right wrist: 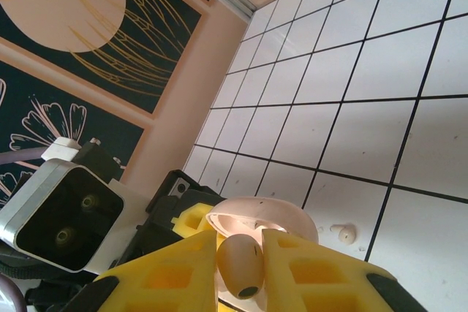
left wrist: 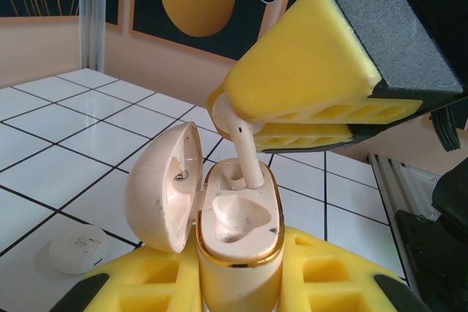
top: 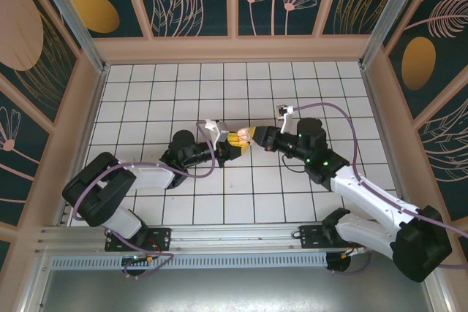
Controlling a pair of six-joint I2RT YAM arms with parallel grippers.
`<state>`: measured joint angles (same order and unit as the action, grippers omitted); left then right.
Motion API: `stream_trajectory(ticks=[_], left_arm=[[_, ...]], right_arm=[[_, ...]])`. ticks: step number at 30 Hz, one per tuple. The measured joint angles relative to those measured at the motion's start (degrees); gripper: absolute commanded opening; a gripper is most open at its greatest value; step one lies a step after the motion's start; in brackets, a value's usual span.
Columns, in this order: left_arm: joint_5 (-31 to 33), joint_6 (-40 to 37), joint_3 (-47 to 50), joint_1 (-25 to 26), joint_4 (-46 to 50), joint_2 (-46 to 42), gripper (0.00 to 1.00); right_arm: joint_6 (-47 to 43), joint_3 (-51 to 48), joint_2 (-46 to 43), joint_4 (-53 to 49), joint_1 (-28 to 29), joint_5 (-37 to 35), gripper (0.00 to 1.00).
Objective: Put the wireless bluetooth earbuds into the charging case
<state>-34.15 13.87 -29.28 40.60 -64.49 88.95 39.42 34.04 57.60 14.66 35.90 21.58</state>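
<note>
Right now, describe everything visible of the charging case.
The charging case is small, pinkish-beige glossy plastic with a gold rim around its top face. It stands upright, clamped between the left gripper's yellow pads, above the tiled table. Its hinged lid hangs open to the left. One moulded well looks empty; the stem of an earbud, held by the right gripper, enters the other.

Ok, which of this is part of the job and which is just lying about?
Job:
- case, lid open, held by the left gripper
- earbud, held by the right gripper, stem tip at a slot in the case

Lying about:
- white disc, flat on the table
</note>
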Motion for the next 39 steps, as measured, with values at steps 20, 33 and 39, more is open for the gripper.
stream_trajectory(ticks=[20,33,39], left_arm=[[-0.26,1.27,-0.07,0.09,-1.77,0.0,0.21],[-1.36,1.46,-0.09,0.24,-1.7,-0.07,0.21],[-1.68,1.46,-0.09,0.24,-1.68,-0.07,0.21]], right_arm=[[-0.02,-0.7,-0.72,0.76,0.44,-2.01,0.21],[-2.95,-0.72,-1.38,-1.64,0.48,-1.57,0.23],[-4.98,-0.72,-1.46,-2.03,0.48,-1.22,0.23]])
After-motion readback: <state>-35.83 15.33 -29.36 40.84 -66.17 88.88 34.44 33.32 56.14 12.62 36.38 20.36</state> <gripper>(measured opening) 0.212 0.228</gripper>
